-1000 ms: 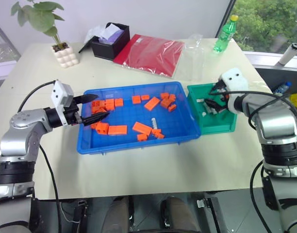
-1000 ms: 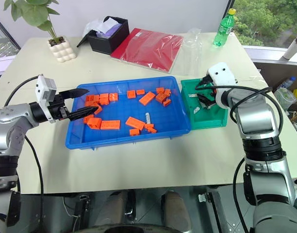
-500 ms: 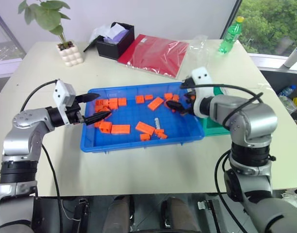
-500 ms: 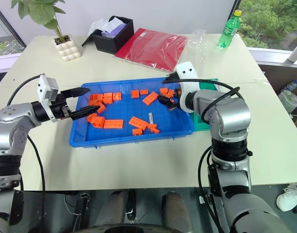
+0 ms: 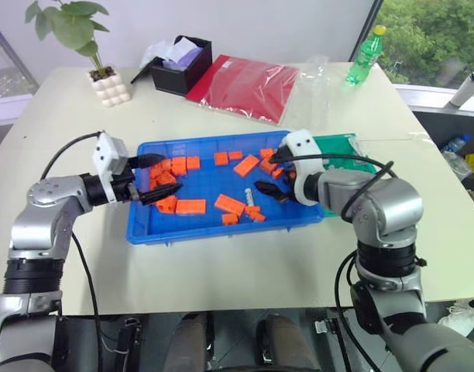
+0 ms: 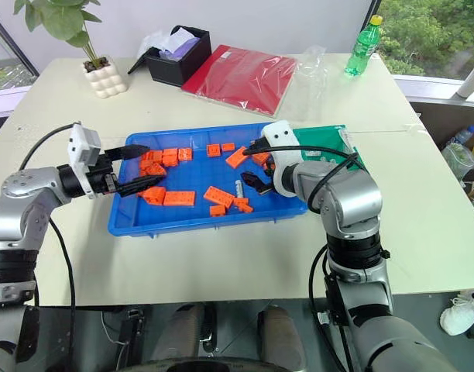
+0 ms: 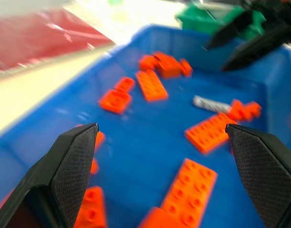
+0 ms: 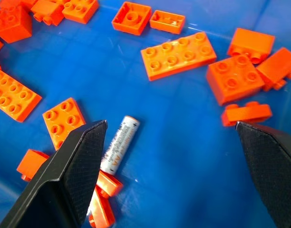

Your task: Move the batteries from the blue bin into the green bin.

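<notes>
The bench carries the blue bin, and the green bin is set against the side of it nearer the right arm, largely hidden behind that arm. Orange blocks are scattered across the blue floor. Among them one of the batteries is seen lying flat – a small pale cylinder with printed lettering, one end tucked against a block, its long sides bare. Whether others remain in the blue bin cannot be told.

The right gripper is held over that battery with its fingers spread wide and nothing between them. The left gripper is poised over the left end of the tray, its fingers likewise parted and empty.

The battery is judged to be light, rigid and smooth – apt to roll or to squirt out of a careless pinch. It would best be taken across its middle, with the fingers closed on the round flanks, not on the ends, and clear of the neighbouring blocks
</notes>
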Controlling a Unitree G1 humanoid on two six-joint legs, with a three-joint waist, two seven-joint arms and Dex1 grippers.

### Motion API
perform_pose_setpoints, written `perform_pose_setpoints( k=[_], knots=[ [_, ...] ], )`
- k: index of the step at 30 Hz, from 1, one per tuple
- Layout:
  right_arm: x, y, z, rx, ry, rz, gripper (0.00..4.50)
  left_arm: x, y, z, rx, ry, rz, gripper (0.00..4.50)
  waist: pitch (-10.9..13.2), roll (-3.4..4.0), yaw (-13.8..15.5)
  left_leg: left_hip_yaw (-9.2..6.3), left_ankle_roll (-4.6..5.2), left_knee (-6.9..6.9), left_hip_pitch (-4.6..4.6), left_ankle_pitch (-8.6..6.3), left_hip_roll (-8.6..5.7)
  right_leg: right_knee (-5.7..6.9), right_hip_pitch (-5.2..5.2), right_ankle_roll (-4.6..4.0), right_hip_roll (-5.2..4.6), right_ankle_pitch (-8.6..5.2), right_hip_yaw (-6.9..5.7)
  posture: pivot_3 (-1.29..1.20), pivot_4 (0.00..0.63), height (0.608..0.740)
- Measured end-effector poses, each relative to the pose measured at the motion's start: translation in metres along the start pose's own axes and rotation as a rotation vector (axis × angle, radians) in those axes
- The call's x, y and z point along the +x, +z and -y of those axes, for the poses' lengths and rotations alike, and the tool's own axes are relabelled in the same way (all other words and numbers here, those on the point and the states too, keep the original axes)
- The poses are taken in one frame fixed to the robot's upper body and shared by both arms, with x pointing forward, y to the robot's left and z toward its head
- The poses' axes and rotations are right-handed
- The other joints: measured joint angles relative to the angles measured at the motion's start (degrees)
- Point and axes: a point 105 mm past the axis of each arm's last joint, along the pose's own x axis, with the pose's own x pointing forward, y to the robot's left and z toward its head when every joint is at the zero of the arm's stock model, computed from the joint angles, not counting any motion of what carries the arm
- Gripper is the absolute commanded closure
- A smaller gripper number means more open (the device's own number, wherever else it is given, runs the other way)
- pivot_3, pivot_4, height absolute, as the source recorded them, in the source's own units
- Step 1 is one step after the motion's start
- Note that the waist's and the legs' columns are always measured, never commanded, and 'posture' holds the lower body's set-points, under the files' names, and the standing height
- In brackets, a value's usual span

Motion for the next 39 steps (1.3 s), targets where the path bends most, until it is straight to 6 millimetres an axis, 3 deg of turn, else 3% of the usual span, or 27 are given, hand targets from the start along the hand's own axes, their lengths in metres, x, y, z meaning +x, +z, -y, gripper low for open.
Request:
perform_pose_setpoints(
  k=[6,20,27,31,37,39],
  knots=[
    [0.007,-0.003,-0.011,0.002,0.019,-0.018,0.06,0.006,0.009,0.0,0.035,-0.037,0.0,0.0,0.0,0.0,0.1,0.0,0.0,0.0,0.0,0.0,-0.01,0.0,0.0,0.0,0.0,0.0,0.0,0.0,0.15,0.74],
    [0.029,-0.029,-0.016,0.025,0.019,-0.112,0.06,0.02,0.01,0.006,0.028,-0.071,0.022,0.0,0.0,0.0,0.0,0.0,0.0,-0.01,-0.01,0.0,0.01,0.0,-0.01,0.0,0.02,0.0,0.0,0.0,0.15,0.74],
    [0.036,-0.029,-0.015,0.003,0.008,-0.099,0.06,0.022,0.01,0.006,0.027,-0.063,0.03,0.0,0.0,0.0,0.0,-0.01,0.0,0.0,0.0,0.0,0.01,0.0,0.0,0.0,0.02,0.0,0.0,0.0,0.15,0.74],
    [0.039,-0.029,-0.014,-0.003,0.002,-0.094,1.32,0.022,0.012,0.006,0.032,-0.058,0.032,0.0,0.0,0.0,0.0,-0.01,0.0,0.0,0.01,0.0,0.01,0.0,0.01,0.0,0.02,0.0,0.0,0.0,0.15,0.74],
    [0.04,-0.03,-0.014,-0.011,0.004,-0.1,4.38,0.022,0.015,0.006,0.044,-0.056,0.038,0.0,0.0,-0.01,0.0,-0.01,0.0,0.0,0.01,0.0,0.01,0.0,0.01,0.0,0.02,0.0,0.0,0.0,0.15,0.74],
    [0.04,-0.031,-0.014,-0.016,0.006,-0.101,4.43,0.022,0.016,0.007,0.048,-0.057,0.04,0.0,0.0,-0.02,0.0,-0.01,0.0,0.0,0.04,0.0,0.01,0.0,0.03,0.0,0.02,0.0,0.0,0.0,0.15,0.74]
  ],
)
